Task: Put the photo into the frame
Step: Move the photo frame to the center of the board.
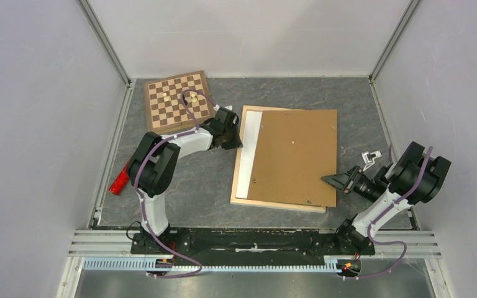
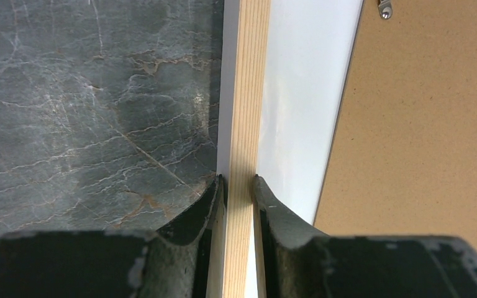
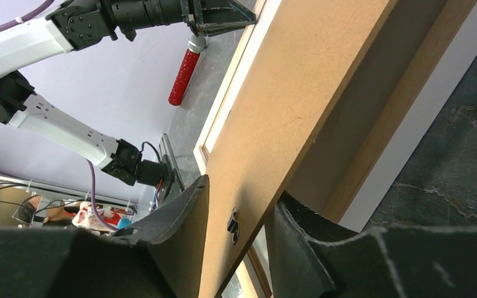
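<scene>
The frame point(image 1: 273, 203) of light wooden bars lies flat on the dark table. Inside it, a white strip of the photo point(image 1: 249, 155) shows along the left, plain side up. A brown backing board point(image 1: 295, 155) covers the rest and overhangs the frame's right side. My left gripper point(image 1: 236, 143) is shut on the frame's left bar point(image 2: 248, 93), with the photo point(image 2: 304, 93) just right of that bar. My right gripper point(image 1: 337, 180) stands at the board's right edge. In the right wrist view my right gripper point(image 3: 243, 186) is open, one finger over the board point(image 3: 298, 93) and one under it.
A checkered chessboard point(image 1: 179, 102) with a few pieces lies at the back left, close behind my left arm. A red cylinder point(image 1: 119, 180) rests by the left wall. A small white camera mount on my right arm sits right of the frame. Walls close in both sides.
</scene>
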You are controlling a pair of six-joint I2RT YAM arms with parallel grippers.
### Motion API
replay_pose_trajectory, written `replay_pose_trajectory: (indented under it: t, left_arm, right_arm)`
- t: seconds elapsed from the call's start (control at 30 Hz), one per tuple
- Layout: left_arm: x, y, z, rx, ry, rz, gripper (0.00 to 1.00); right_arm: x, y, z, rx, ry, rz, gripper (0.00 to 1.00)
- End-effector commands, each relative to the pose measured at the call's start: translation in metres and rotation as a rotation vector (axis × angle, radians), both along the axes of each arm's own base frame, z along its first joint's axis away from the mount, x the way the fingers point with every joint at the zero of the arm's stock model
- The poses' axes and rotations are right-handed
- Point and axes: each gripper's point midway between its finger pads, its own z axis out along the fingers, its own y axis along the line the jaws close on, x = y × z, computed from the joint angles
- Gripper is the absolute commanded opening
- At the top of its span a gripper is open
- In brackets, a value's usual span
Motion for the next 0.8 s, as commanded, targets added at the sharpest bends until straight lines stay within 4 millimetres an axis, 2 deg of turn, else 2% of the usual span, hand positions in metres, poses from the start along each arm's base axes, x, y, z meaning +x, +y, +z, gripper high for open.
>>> replay_pose_trajectory:
  t: [0.0, 0.1, 0.37, 0.43, 0.53, 0.77]
  left_arm:
    - [-0.020, -0.004, -0.018, 0.033, 0.074, -0.050, 0.02]
    - [-0.020, -0.004, -0.018, 0.035, 0.075, -0.051, 0.02]
    - [-0.020, -0.009, -0.016, 0.036, 0.058, -0.096, 0.02]
    - [-0.021, -0.010, -0.015, 0.039, 0.051, -0.110, 0.02]
    - [-0.021, -0.011, -0.016, 0.045, 0.042, -0.127, 0.02]
    - [-0.020, -0.015, -0.013, 0.061, 0.008, -0.171, 0.02]
  right_arm:
    - [0.006, -0.001, -0.001, -0.021, -0.039, 0.008, 0.40]
    - [0.008, 0.000, -0.002, -0.020, -0.039, 0.019, 0.48]
    - [0.020, -0.004, -0.006, -0.033, -0.047, 0.064, 0.51]
    - [0.024, -0.005, -0.007, -0.047, -0.055, 0.080, 0.51]
    - [0.028, -0.007, -0.010, -0.057, -0.053, 0.104, 0.43]
    - [0.032, -0.003, -0.020, -0.064, -0.050, 0.154, 0.39]
